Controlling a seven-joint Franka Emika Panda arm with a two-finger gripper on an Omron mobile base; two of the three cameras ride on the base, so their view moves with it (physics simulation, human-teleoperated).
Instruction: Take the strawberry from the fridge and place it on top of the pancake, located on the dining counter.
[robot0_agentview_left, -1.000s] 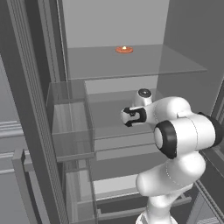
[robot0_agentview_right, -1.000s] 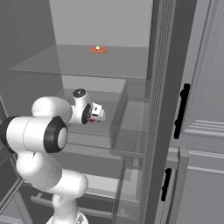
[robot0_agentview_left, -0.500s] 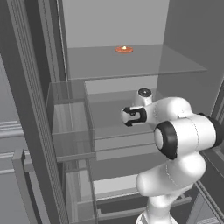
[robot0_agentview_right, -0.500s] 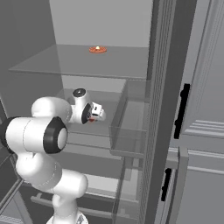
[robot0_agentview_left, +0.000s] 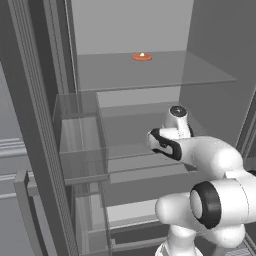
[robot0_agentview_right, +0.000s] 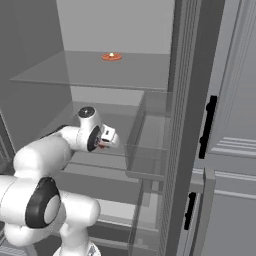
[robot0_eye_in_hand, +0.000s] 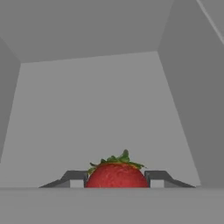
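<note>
Sitting between the two dark fingertips of the gripper (robot0_eye_in_hand: 116, 178), the strawberry (robot0_eye_in_hand: 116, 174) is red with its green leaves up, and the tips press against both its sides, so the hand is clamped on it. Around it are the pale grey walls of the fridge (robot0_eye_in_hand: 109, 87); the arm reaches in over a middle shelf, the gripper (robot0_agentview_right: 102, 141) near a clear door bin (robot0_agentview_right: 150, 150) to the right. On the far upper glass shelf (robot0_agentview_left: 150, 70) lies a small orange thing (robot0_agentview_left: 142, 56). Judging by this, the pick is done; withdrawing from the fridge, travelling to the dining counter and setting the fruit on the pancake remain.
</note>
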